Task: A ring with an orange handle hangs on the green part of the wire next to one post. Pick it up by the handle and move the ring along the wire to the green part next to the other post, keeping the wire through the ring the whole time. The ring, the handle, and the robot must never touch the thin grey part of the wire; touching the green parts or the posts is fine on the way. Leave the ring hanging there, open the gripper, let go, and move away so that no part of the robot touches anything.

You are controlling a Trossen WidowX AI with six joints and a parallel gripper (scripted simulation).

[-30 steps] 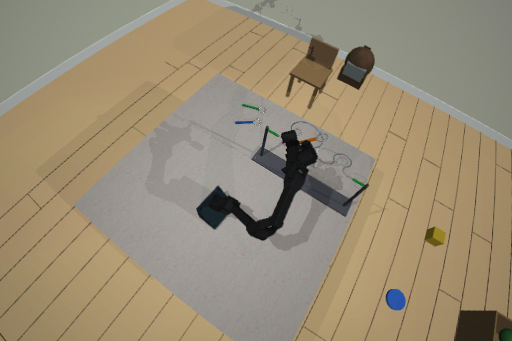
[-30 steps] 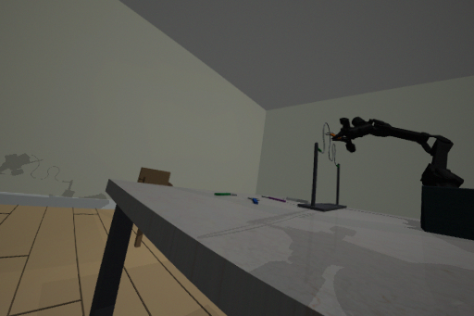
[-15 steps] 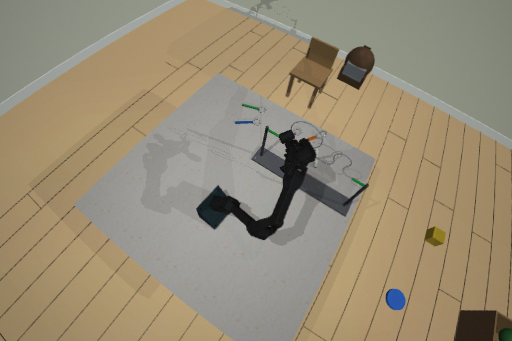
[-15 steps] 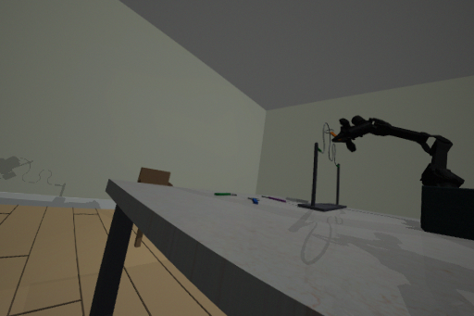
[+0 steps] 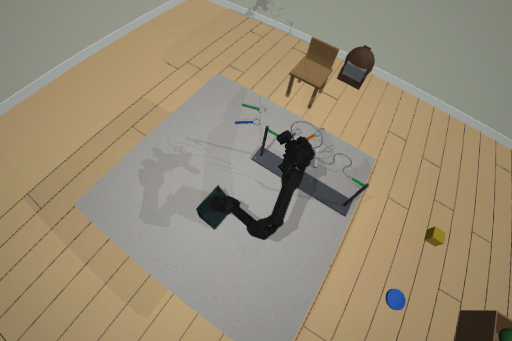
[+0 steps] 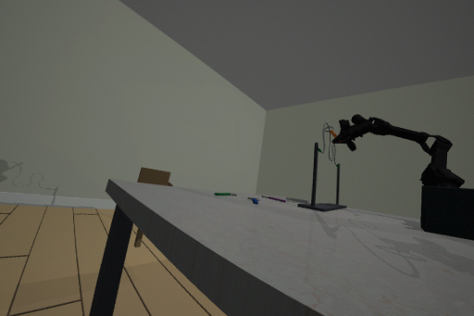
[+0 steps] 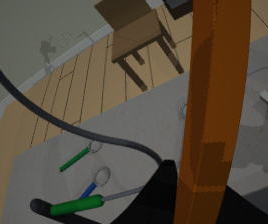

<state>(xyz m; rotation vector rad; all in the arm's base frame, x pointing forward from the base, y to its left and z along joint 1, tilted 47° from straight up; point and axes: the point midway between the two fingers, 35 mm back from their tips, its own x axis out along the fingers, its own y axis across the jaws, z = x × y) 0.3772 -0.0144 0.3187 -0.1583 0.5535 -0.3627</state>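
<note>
— What do the fingers hold?
— The gripper (image 5: 303, 140) is clenched on the orange handle (image 7: 211, 96), high above the dark base plate (image 5: 330, 197).
— And the ring?
— The ring (image 6: 328, 131) is near the first post (image 6: 315, 173); I think the wire passes through it, but it is too thin to see.
— What is around?
— Green (image 5: 250, 106) and blue (image 5: 245, 122) sticks lie apart on the table (image 6: 194, 233); a chair (image 5: 312, 68) stands beyond the table edge.

In the wrist view the orange handle (image 7: 214, 96) runs off the top and bottom edges, with the gripper's black fingers showing on either side. The ring (image 6: 327, 128) is too thin to trace against the wire. A dark box (image 5: 480, 326) is cut off by the bottom right corner.
</note>
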